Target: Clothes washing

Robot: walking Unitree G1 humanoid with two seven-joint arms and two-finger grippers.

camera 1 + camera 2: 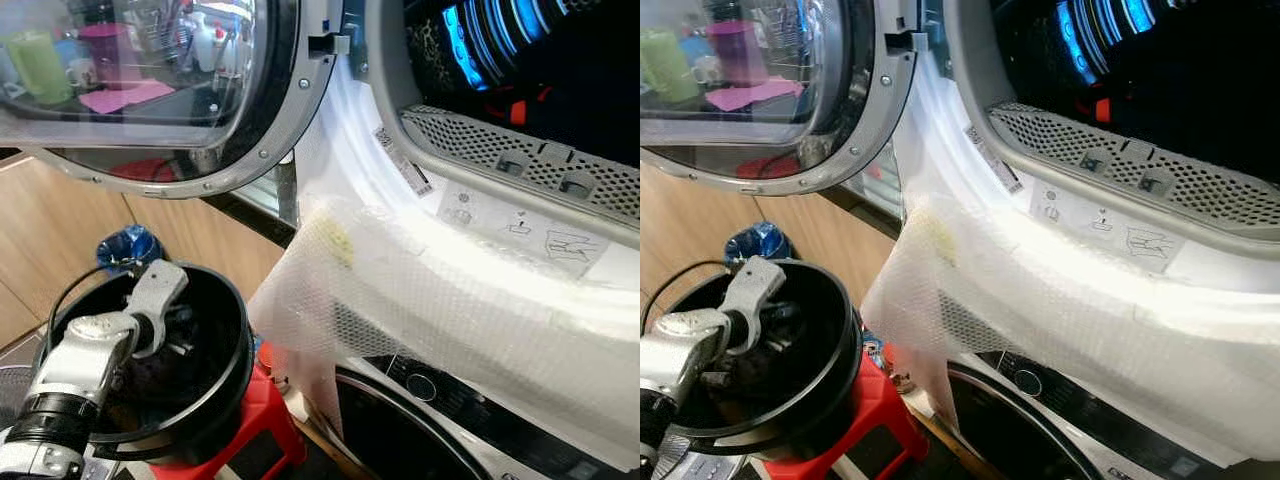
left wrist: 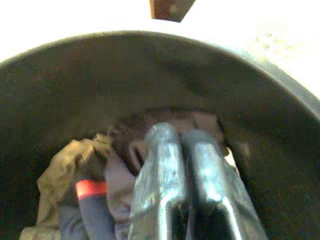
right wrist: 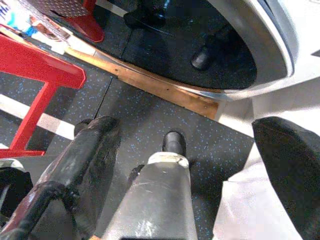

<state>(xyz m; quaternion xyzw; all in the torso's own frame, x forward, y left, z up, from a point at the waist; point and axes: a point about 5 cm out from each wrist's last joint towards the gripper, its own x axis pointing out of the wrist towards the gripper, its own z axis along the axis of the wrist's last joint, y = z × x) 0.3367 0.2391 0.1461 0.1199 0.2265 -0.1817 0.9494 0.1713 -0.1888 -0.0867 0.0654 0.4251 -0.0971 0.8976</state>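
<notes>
A black bucket [image 1: 236,330] stands on a red stool [image 1: 268,420] at the lower left, below the machine's open round door [image 1: 150,90]. My left arm [image 1: 90,360] reaches down into it. Inside, my left gripper [image 2: 177,134] is shut, its tips resting against a heap of clothes [image 2: 95,195]: dark maroon, olive, and navy with a red stripe. No cloth is visible between the fingers. The upper machine's drum opening [image 1: 560,60] is dark, with blue light and a bit of red inside. My right gripper [image 3: 185,129] hangs open low over the floor.
Bubble wrap [image 1: 420,300] drapes over the machine's front below the drum. A second machine's dark door [image 1: 400,440] sits underneath. Wooden cabinets [image 1: 60,230] and a blue crumpled bag [image 1: 128,245] lie behind the bucket. The speckled floor [image 3: 150,105] shows beside the stool's leg [image 3: 35,107].
</notes>
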